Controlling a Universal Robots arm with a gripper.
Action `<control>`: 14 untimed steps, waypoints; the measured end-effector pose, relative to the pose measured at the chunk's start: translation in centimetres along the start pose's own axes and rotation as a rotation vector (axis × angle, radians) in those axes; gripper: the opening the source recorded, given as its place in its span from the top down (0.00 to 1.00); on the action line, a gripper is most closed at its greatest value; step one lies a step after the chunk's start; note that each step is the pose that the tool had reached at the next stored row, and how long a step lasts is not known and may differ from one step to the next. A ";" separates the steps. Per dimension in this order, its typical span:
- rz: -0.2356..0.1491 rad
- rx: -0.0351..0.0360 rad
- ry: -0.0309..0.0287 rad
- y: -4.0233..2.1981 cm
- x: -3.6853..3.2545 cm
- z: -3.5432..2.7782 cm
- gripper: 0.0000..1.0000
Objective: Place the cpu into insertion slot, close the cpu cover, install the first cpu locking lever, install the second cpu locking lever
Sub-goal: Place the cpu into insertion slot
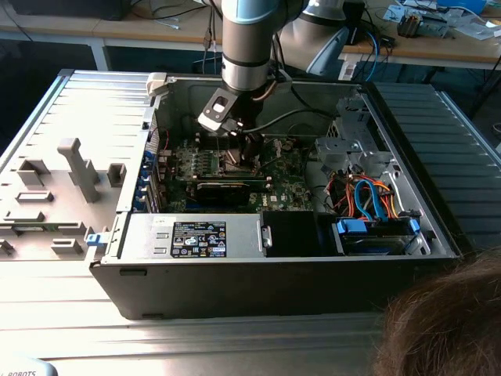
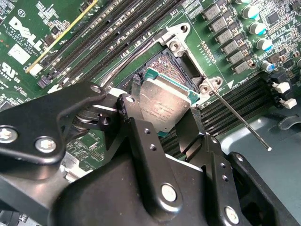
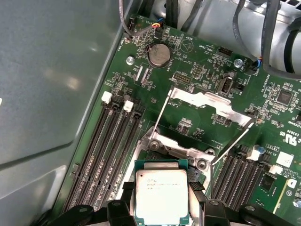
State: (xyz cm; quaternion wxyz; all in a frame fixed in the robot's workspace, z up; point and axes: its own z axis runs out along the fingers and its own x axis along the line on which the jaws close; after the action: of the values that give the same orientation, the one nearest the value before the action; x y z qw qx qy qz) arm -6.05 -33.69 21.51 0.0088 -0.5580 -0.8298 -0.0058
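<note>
Holding the cpu over the open insertion slot

The gripper [image 2: 162,117] was closed on the cpu [image 2: 165,101], its two black fingers [image 2: 128,107] pinching opposite edges of the chip. In both wrist views the dull silver top faced the cameras, with a green rim showing around it. The first wrist view showed the gripper [image 3: 162,208] and the cpu [image 3: 162,192] from the other side.

The chip sat tilted over the insertion slot [image 2: 160,66], whose dark pin field and silver frame showed just beyond it. Whether any corner touched the slot could not be told.

The cpu cover [image 3: 209,101] was swung open, lying back on the green board away from the slot. Two thin wire locking levers [image 3: 160,115] stood raised, one on each side of the slot, neither latched. Rows of black memory slots [image 3: 113,150] flanked the socket, and a round coin battery [image 3: 159,54] sat farther off on the board.

In the exterior view the arm [image 1: 246,47] came down from the top centre of the frame, putting the gripper [image 1: 243,145] inside the open computer case [image 1: 274,290], just above centre. A grey panel with raised moulded shapes [image 1: 55,188] lay on the exterior view's left. Orange and blue cables [image 1: 368,196] ran through the case right of centre. A person's hair [image 1: 446,321] filled the lower right corner.
</note>
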 end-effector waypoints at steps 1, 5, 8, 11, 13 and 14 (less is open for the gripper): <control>0.021 -0.0004 0.0000 0.00 0.00 0.02 0.46; 0.031 -0.0006 0.0000 0.00 0.00 0.03 0.46; 0.038 -0.0008 0.0000 0.00 0.00 0.03 0.46; 0.047 -0.0010 0.0000 0.00 0.00 0.05 0.46; 0.052 -0.0011 0.0000 0.00 0.00 0.05 0.46; 0.054 -0.0011 0.0000 0.00 0.00 0.05 0.46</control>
State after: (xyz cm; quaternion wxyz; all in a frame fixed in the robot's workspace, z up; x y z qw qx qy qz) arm -6.05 -33.69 21.46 0.0087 -0.5802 -0.8144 -0.0060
